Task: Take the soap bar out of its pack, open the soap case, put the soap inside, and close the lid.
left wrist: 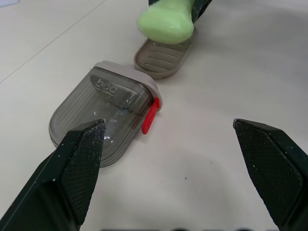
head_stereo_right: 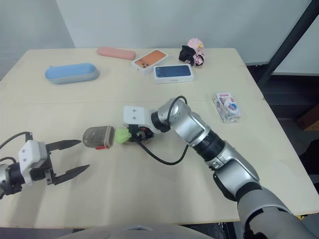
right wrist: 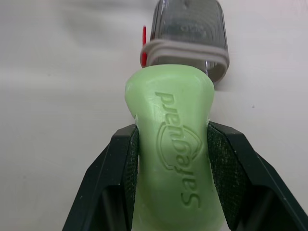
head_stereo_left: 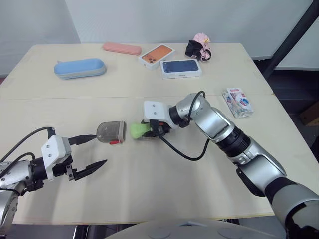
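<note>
Beige table (head_stereo_left: 149,194), green soap (head_stereo_left: 138,130), white wall (head_stereo_left: 164,20)

Soap (right wrist: 173,144): waxy, matt, smooth, embossed lettering. Case lid (left wrist: 101,115): smoky see-through plastic, glossy, a few specks. Case base (left wrist: 163,57): opaque grey plastic, ribbed. Latch (left wrist: 150,118): red plastic. Finger pads (left wrist: 89,168): black, fine diamond texture, matt. Table (head_stereo_left: 149,184): pale, matt, smooth. Soap pack (head_stereo_left: 238,102): glossy printed wrapper. Blue phone box (head_stereo_left: 181,68): smooth card, slight sheen.
</note>
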You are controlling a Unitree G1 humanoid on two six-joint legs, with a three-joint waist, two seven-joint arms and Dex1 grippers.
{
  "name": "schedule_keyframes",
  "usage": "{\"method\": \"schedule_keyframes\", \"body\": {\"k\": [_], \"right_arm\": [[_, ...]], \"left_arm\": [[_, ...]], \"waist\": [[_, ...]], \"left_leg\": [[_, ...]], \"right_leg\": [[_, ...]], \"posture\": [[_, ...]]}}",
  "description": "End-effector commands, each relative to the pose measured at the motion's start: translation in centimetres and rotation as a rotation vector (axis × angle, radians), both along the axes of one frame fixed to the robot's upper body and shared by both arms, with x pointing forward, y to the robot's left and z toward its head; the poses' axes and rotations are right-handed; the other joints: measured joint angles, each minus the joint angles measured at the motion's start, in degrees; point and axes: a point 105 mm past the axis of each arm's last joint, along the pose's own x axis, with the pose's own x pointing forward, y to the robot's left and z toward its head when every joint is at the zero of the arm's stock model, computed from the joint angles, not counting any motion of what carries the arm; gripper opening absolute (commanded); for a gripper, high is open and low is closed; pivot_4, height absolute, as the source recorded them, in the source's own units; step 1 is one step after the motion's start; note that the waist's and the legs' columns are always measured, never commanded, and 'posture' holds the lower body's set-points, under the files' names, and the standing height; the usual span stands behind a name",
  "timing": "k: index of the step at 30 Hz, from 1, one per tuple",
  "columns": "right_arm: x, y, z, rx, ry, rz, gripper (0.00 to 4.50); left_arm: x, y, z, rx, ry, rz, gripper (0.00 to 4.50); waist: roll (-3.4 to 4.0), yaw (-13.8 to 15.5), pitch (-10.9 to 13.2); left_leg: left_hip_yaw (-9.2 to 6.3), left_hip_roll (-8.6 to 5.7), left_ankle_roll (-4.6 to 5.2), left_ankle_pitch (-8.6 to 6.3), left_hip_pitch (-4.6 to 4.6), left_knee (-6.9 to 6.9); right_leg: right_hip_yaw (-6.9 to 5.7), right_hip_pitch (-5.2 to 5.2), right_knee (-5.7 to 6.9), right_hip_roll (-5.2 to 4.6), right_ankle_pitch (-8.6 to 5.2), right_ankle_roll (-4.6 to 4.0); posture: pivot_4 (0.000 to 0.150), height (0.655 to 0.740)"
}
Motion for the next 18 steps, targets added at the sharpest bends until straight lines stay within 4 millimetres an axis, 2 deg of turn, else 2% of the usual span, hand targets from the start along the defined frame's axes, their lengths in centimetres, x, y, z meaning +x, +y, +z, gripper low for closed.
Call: {"method": "schedule_keyframes", "body": {"k": [1, 17, 18], "right_arm": [[0.41, 0.25, 0.34, 0.002, -0.042, -0.003, 1.68], [1.24, 1.04, -0.39, 0.001, -0.035, -0.026, 1.68], [1.34, 0.92, -0.39, -0.005, -0.041, -0.023, 2.18]], "left_arm": [[0.21, 0.33, 1.11, 0.020, -0.042, 0.007, 4.50], [0.45, 0.12, 1.34, 0.018, -0.051, 0.009, 4.50], [0.46, 0.14, 1.33, 0.018, -0.051, 0.010, 4.50]], "waist": [[0.00, -0.05, 0.00], [0.00, -0.16, 0.00], [0.00, -0.17, 0.00]], "left_leg": [[0.00, 0.00, 0.00, 0.00, 0.00, 0.00], [0.00, 0.00, -0.02, 0.01, 0.02, -0.01], [0.00, 0.00, -0.02, 0.01, 0.02, -0.01]], "right_leg": [[0.00, 0.00, 0.00, 0.00, 0.00, 0.00], [-0.02, -0.02, 0.06, 0.00, 0.00, 0.00], [-0.02, -0.02, 0.06, 0.00, 0.00, 0.00]], "posture": [[0.150, 0.7400], [0.150, 0.7400], [0.150, 0.7400]]}}
